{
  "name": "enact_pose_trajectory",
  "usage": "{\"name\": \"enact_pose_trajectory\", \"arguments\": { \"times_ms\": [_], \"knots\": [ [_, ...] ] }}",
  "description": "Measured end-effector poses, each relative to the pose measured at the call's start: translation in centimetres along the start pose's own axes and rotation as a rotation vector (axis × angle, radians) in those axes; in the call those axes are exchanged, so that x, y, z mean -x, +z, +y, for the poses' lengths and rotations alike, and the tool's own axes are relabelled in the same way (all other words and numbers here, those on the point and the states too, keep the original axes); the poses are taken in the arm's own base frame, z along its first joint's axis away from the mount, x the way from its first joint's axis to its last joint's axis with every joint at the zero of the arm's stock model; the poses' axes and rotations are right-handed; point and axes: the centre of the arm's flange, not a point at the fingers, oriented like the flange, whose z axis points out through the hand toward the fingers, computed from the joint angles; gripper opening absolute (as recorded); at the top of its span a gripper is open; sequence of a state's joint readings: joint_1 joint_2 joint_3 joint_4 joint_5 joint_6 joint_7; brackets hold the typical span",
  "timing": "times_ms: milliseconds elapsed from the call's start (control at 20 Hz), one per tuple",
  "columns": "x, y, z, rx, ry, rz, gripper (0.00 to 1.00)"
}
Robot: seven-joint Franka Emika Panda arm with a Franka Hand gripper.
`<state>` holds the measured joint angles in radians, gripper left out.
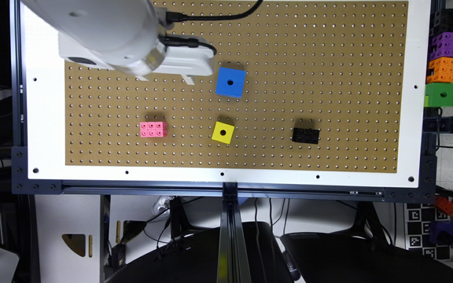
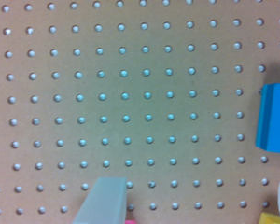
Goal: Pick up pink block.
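Pincer (image 1: 165, 79) sits upper left of the exterior frame, above bare pegboard; fingers spread apart, holding nothing. Pink block (image 1: 153, 129) lies flat left of centre, lower in the frame than the pincer, untouched and well apart from it. Judging by that, approach only: descent, closing and lift all remain. Surface (image 1: 289, 47) is a brown pegboard in a white frame, also carrying a blue cube (image 1: 230, 81), yellow cube (image 1: 223, 132) and black block (image 1: 306, 135). Coloured blocks stacked (image 1: 442, 65) at right edge; cables and dark chairs below.
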<state>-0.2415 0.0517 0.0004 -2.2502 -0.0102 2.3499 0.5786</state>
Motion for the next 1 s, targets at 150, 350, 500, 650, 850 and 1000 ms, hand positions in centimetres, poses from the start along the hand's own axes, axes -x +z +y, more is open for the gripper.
{"name": "enact_pose_trajectory", "arguments": {
  "times_ms": [150,350,500,650,850,1000],
  "knots": [
    [-2.7,0.2,0.9,-0.003,-0.003,0.01,1.0],
    [-6.0,1.3,0.2,-0.006,-0.002,0.016,1.0],
    [-7.5,1.7,-0.2,-0.008,-0.001,0.021,1.0],
    [-8.3,1.7,0.0,-0.01,0.002,0.026,1.0],
    [-8.6,1.5,0.3,-0.011,0.005,0.029,1.0],
    [-8.6,1.5,0.3,-0.012,0.004,0.03,1.0]
  ]
}}
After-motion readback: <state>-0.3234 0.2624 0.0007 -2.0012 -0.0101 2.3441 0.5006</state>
